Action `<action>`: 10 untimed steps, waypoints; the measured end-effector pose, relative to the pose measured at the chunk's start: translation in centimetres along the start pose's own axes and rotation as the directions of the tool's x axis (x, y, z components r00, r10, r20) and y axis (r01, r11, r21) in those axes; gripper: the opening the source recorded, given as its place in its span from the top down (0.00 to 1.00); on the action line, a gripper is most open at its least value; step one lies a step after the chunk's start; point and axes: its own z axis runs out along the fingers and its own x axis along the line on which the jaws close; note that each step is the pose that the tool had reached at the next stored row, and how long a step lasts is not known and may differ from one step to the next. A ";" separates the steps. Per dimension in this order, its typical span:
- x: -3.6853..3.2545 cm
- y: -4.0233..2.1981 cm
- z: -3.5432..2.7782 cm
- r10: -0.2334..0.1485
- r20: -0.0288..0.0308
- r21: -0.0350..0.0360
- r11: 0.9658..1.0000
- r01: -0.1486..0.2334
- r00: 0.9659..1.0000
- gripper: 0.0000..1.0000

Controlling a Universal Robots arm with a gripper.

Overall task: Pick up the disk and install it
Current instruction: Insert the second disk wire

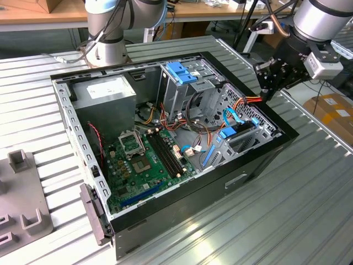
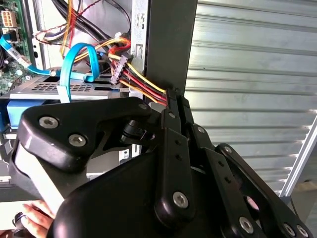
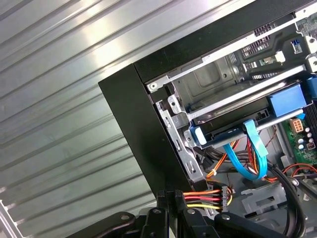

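- Grey fixture plate [image 1: 22,210] sits at the exterior view's left edge on the ribbed metal table [image 1: 287,221], apart from the PC.
- Next over we've got the open computer case [image 1: 165,221] lying on its side. The power supply [image 1: 105,91] is in its far-left corner and the green motherboard [image 1: 143,163] is in front of that.
- Past the middle, a fixed blue bracket [image 1: 182,72] tops the metal drive cage [image 1: 190,91].
- The disk [image 1: 227,133] is already inside the case, down at the right end. In the first wrist view we see it [image 3: 228,128] slotted flat into its bay with the blue carrier edge facing out.
- A light blue data cable [image 3: 247,158] loops just beside the disk.
- A red, yellow and black power cable bundle [image 1: 251,100] runs along the case's right wall, and it ends in a connector [image 3: 225,196] right next to the fingertips.
- Gripper [image 1: 266,95] hangs over that right rim, clear of the disk. In both wrist views the tips [image 3: 170,194] [image 2: 173,96] look nearly closed with the power cable between them.
- A person's fingers [image 2: 34,213] peek in at the corner of the second wrist view.
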 end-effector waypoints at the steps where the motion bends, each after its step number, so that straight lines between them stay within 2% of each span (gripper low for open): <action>1: 0.01 -0.02 -0.14 0.000 0.000 0.000 1.000 0.000 1.000 0.84; 5: -0.02 -0.02 -0.24 0.000 0.000 0.000 1.000 0.000 1.000 0.84; 7: -0.37 0.14 -0.30 0.000 0.000 0.000 1.000 0.000 1.000 0.84; 9: -0.97 0.41 -0.41 0.000 -0.001 0.000 1.000 0.000 1.000 0.84; 10: -1.68 0.74 -0.53 0.000 -0.002 0.000 1.000 0.000 1.000 0.84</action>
